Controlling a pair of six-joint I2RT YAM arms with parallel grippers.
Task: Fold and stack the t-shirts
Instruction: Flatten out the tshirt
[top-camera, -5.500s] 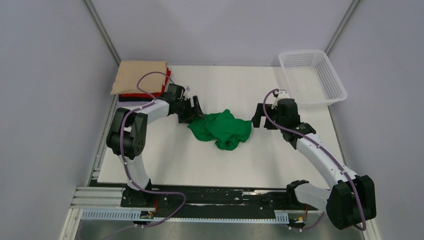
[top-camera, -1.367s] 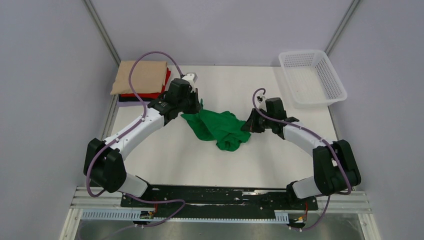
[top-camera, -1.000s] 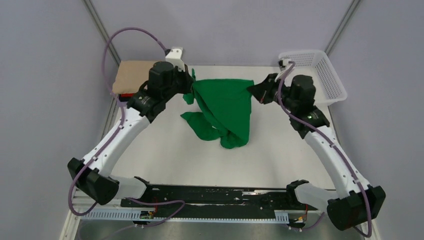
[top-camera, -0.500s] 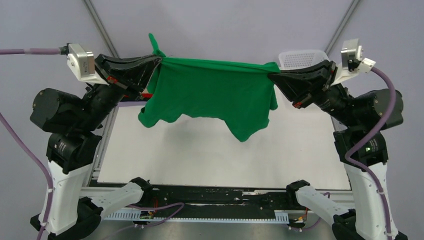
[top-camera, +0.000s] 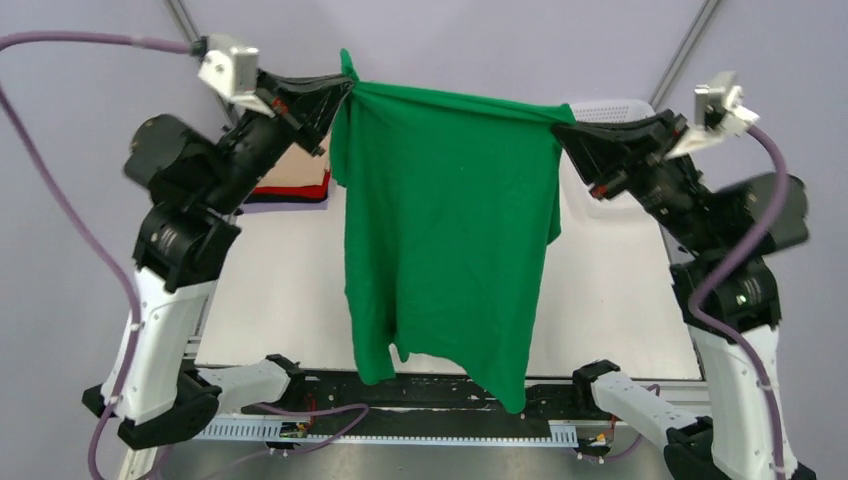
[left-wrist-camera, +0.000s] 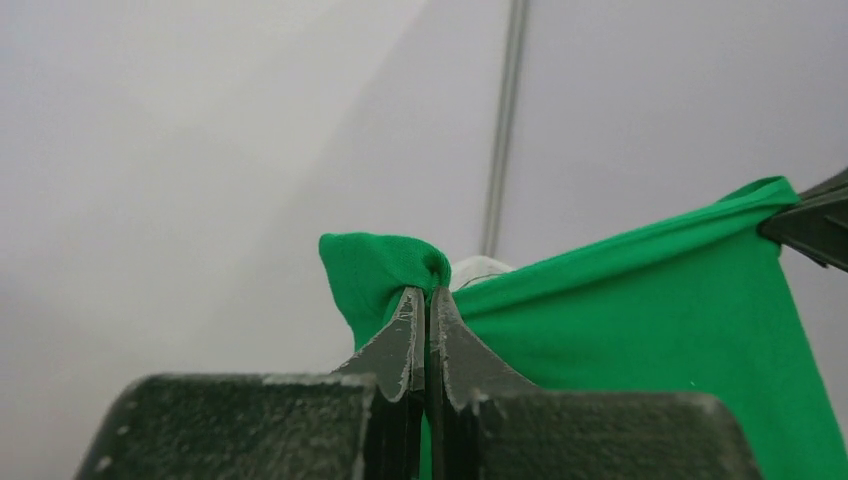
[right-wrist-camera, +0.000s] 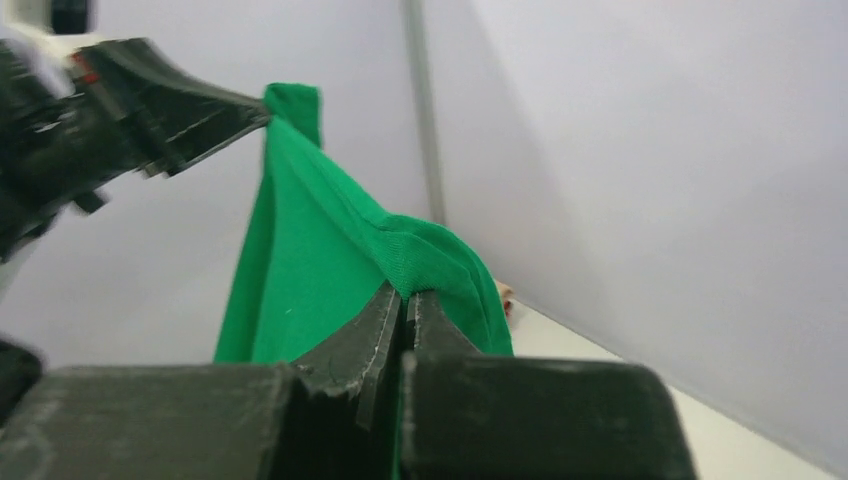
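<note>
1. Up high above the table (top-camera: 280, 290): bright green t-shirt (top-camera: 445, 220), strung by its top edge between the two grippers and well clear of the white surface.
2. Left gripper (top-camera: 340, 92): clamped tight on the shirt's upper left corner, with a small tuft of green cloth poking out beyond the tips. From the left wrist view, fingertips (left-wrist-camera: 405, 335) pressed together with only cloth between them.
3. Right gripper (top-camera: 560, 128): likewise closed hard, on the upper right corner. From the right wrist view, fingertips (right-wrist-camera: 375, 330) pinching a thick rolled fold of the edge.
4. Top edge between the two grips: nearly taut, sloping slightly down toward the right side.
5. Rest of the shirt: hanging full length as one wide panel, creased lengthwise. Bottom edge uneven, lowest at its right corner, and in the top view reaching down past the table's near edge.
6. Partway down the right side: a short flap of cloth jutting outward, possibly a sleeve.
7. At the table's far left corner, behind the left arm (top-camera: 175, 260): stack of folded t-shirts (top-camera: 300, 188), beige on top, red beneath, then something dark, lavender at the bottom. Mostly hidden by the arm and the hanging cloth.
8. At the far right, behind the right gripper: white mesh basket (top-camera: 615, 108), only part of its rim showing.
9. Left arm and right arm (top-camera: 735, 290): raised steeply, wrists level with the shirt's top edge, purple cables (top-camera: 90, 40) looping off each.
</note>
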